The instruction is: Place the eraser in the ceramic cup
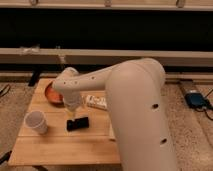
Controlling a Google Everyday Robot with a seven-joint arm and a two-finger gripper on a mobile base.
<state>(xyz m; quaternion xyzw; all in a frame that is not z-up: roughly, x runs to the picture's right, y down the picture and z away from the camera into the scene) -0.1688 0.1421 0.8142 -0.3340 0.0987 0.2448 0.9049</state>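
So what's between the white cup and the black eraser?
Just bare wooden table, in the camera view. The claw hangs right over the eraser, not near the cup.

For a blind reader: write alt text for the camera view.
The robot's gripper is poised right at the black eraser on a wooden table. The white ceramic cup stands apart, toward the picture's left.

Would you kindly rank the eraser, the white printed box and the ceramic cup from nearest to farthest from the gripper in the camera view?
The gripper hangs over the table's middle.
1. eraser, directly beneath it.
2. white printed box, farther back, toward the image's right.
3. ceramic cup, near the image's left table edge.
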